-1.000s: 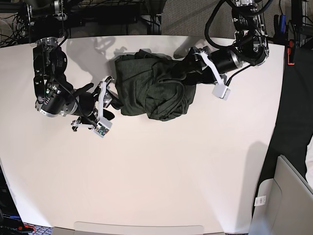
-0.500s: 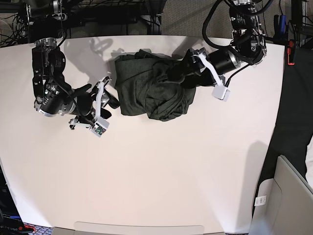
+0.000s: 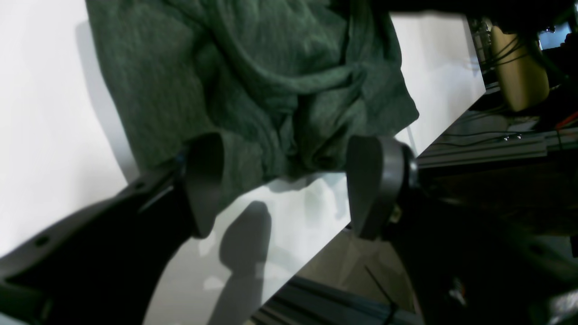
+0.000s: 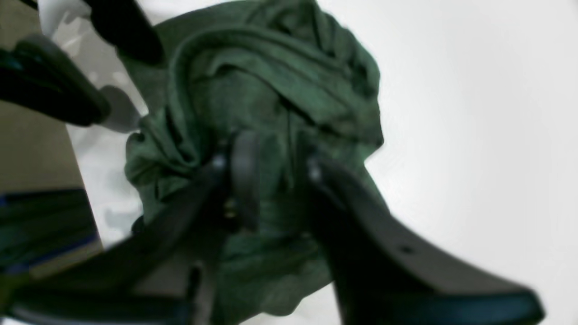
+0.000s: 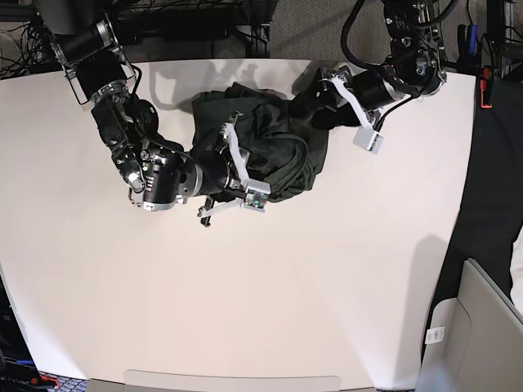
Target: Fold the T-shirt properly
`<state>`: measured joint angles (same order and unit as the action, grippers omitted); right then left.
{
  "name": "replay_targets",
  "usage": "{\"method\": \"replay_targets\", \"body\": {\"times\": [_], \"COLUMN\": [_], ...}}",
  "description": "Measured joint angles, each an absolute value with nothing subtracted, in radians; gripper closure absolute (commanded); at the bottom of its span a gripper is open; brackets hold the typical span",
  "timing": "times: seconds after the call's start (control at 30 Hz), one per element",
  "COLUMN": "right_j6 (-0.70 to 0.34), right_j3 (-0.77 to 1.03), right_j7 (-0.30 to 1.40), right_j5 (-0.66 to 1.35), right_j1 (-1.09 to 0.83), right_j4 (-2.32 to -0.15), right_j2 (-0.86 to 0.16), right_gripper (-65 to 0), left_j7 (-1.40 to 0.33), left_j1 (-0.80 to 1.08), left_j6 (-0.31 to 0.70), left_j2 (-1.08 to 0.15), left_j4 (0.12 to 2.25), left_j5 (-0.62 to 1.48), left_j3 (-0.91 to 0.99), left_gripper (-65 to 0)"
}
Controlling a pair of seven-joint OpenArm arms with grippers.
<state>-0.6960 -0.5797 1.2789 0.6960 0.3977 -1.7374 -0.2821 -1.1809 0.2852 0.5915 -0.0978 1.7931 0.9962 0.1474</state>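
The T-shirt [image 5: 270,147] lies crumpled in a heap at the far middle of the table [image 5: 261,294], so nothing is folded yet. The right gripper [image 4: 277,174] is closing in the air above its middle, likely to drag it flat, while the left gripper [image 3: 284,185] hangs wide open at its far edge, holding nothing

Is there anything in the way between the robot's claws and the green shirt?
No, nothing visible blocks them. The right gripper is in the air above the crumpled T-shirt with nothing between its fingers, and the open left gripper hangs right at the shirt's edge above the bare white table.
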Motion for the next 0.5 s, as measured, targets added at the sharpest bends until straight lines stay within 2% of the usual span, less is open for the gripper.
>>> {"method": "replay_targets", "body": {"times": [0.27, 0.5], "right_j6": [-0.696, -0.696], "right_j3": [-0.676, -0.709], "right_j7": [1.32, 1.316], "right_j5": [0.689, 0.685], "right_j1": [0.427, 0.427], "right_j4": [-1.68, -1.629], "right_j2": [-0.259, -0.21], "right_gripper": [-11.0, -11.0], "left_j7": [-1.18, -1.18], "left_j1": [0.278, 0.256], "left_j6": [0.595, 0.594], "left_j2": [-0.089, -0.07], "left_j4": [1.679, 1.668], "left_j5": [1.002, 1.002], "left_j3": [0.147, 0.146], "left_gripper": [-41.3, -40.0]}}
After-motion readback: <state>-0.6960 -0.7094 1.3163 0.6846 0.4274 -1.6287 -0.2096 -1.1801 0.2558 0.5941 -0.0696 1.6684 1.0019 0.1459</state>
